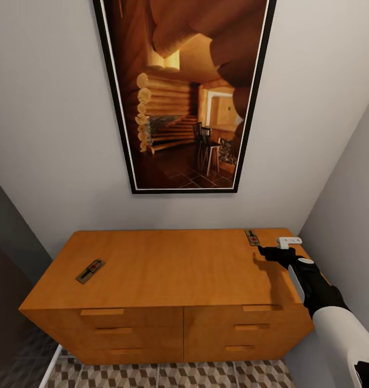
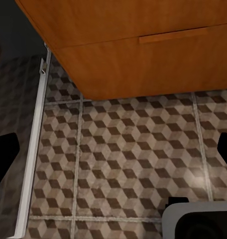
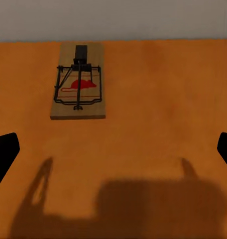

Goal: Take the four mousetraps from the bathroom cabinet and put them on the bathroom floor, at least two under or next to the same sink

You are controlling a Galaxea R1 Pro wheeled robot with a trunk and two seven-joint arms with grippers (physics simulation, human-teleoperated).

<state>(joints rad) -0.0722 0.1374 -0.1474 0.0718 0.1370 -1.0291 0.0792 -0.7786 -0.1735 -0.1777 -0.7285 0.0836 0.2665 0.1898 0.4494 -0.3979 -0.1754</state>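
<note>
My right gripper [image 3: 113,149] hangs wide open, empty — I'd ease forward, straddle the trap [image 3: 77,82] squarely on the cabinet [image 1: 168,269], then close; left gripper [image 2: 113,149] open too.

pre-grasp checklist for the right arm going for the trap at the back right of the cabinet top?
1. Target in sight: mousetrap lies flat ahead of the right pincer: ok.
2. Right pincer open, nothing between the fingers: ok.
3. Alignment: trap sits off-centre between the fingertips in the right wrist view: not ok.
4. Contact: pincer apart from the trap, shadow on the cabinet top: ok.
5. Second mousetrap at the far left of the top, undisturbed: ok.
6. Left pincer open over the bathroom floor: ok.
</note>
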